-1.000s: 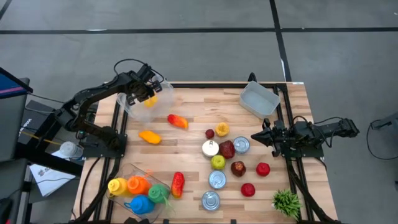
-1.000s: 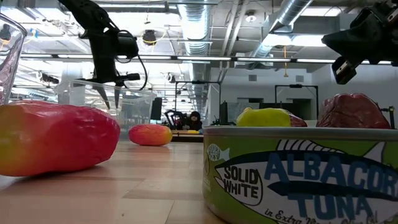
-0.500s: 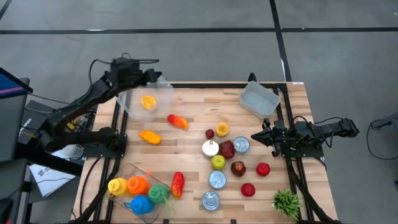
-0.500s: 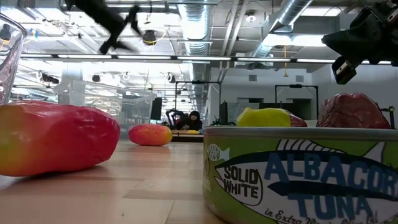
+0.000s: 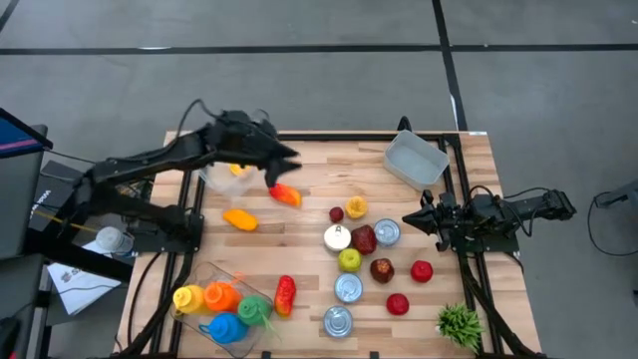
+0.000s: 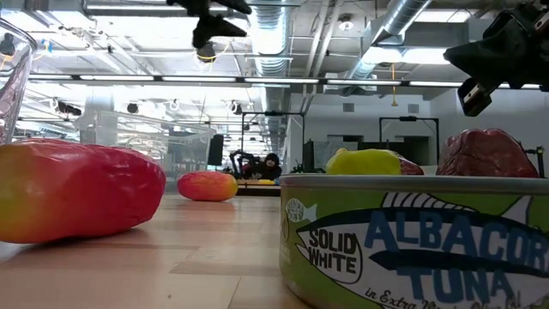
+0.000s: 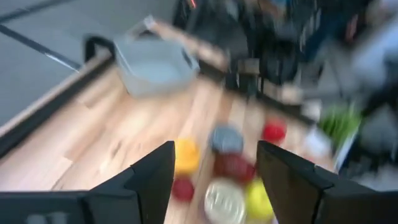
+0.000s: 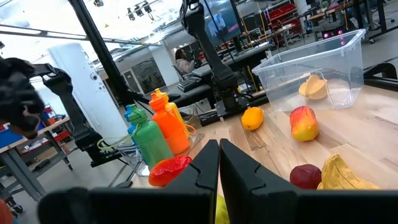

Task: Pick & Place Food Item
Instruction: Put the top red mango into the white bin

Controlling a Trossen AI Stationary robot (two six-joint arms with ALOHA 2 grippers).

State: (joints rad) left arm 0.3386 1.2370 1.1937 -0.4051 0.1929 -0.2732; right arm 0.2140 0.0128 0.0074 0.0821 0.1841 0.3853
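A clear bin point(image 5: 207, 179) stands at the table's far left corner with a yellow food piece point(image 5: 237, 170) lying on its floor; the right wrist view shows that piece point(image 8: 313, 87) inside the bin point(image 8: 339, 56). My left gripper point(image 5: 289, 158) hovers above the bin's right rim and a red-yellow mango point(image 5: 285, 194). It points toward the table's right, open, with nothing between its fingers point(image 7: 214, 155). An orange fruit point(image 5: 239, 218) lies near the mango. My right gripper point(image 5: 407, 219) waits shut at the right side, level above the table.
Several cans, red apples, a yellow pepper point(image 5: 356, 207) and a green apple crowd the table's middle and near right. A second clear bin point(image 5: 417, 160) stands at the far right. Coloured bottles lie in a tray point(image 5: 224, 304) at the near left, with a small plant point(image 5: 459, 324) at the near right.
My left gripper has risen out of the far left bin and swung toward the table's right, tipping from pointing down to nearly level. The yellow food piece it hung over has stayed in the bin.
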